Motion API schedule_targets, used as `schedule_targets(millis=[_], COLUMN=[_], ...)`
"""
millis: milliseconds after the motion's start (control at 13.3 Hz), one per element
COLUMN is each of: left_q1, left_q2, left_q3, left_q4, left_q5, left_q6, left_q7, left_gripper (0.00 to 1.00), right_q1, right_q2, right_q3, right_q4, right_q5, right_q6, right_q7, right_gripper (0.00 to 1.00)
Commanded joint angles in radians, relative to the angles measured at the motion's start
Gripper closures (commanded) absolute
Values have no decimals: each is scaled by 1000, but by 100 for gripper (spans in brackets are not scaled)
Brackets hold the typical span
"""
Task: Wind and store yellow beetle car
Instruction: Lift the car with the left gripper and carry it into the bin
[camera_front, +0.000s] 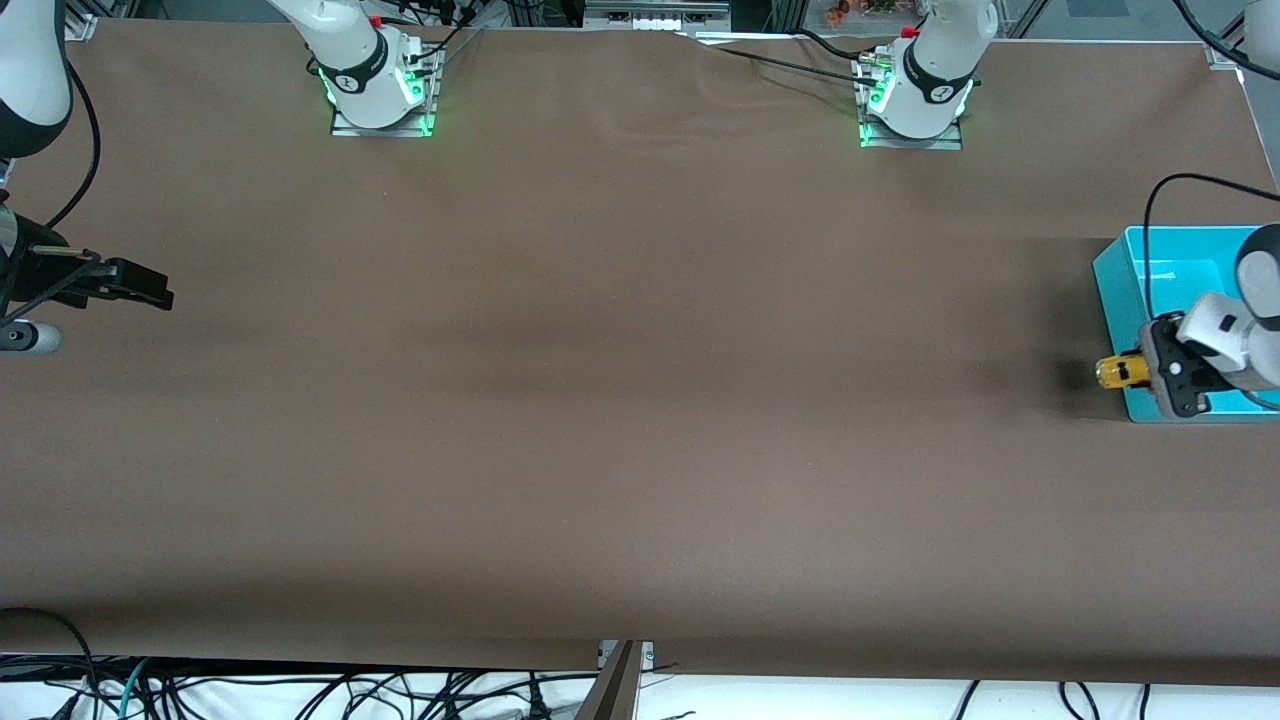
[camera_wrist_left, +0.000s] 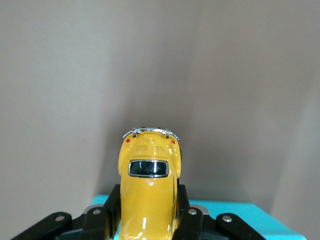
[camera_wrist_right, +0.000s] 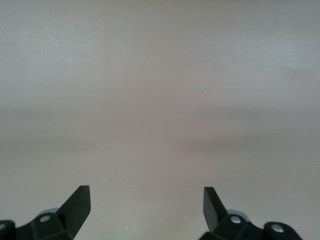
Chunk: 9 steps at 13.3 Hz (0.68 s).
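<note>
The yellow beetle car (camera_front: 1118, 372) is clamped between the black fingers of my left gripper (camera_front: 1136, 371), at the left arm's end of the table. The car pokes out past the rim of the teal bin (camera_front: 1125, 270) and hangs over the brown table. In the left wrist view the yellow beetle car (camera_wrist_left: 148, 170) fills the gap of the left gripper (camera_wrist_left: 148, 202), dark window up, with a finger pressing each flank. My right gripper (camera_front: 158, 293) waits open over the right arm's end of the table. The right gripper (camera_wrist_right: 146, 200) has nothing between its fingers.
The teal bin (camera_wrist_left: 250, 212) shows under the left gripper. Brown cloth (camera_front: 640, 400) covers the table. Both arm bases (camera_front: 380, 80) stand along the edge farthest from the front camera. Cables hang below the near edge.
</note>
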Motion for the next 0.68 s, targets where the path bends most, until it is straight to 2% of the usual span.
schedule_targets(millis=[0, 225, 451, 601], left_q1=[99, 200, 292, 324], left_q2=[-4, 16, 93, 99], left_q3=[18, 18, 17, 17], left_q4=[3, -20, -38, -105], left_q5=[58, 118, 124, 125], left_q6=[-20, -1, 86, 184], left_q7=[166, 195, 266, 296], left_gripper=[100, 100, 100, 100], right_q1=[-3, -2, -3, -3], right_q2=[-5, -6, -6, -9], right_q3=[1, 1, 1, 1], right_q4=[1, 2, 1, 2], right_q5=[14, 13, 11, 13], right_q6=[4, 4, 13, 11], right_q7=[8, 7, 11, 23], right_gripper=[0, 0, 0, 0])
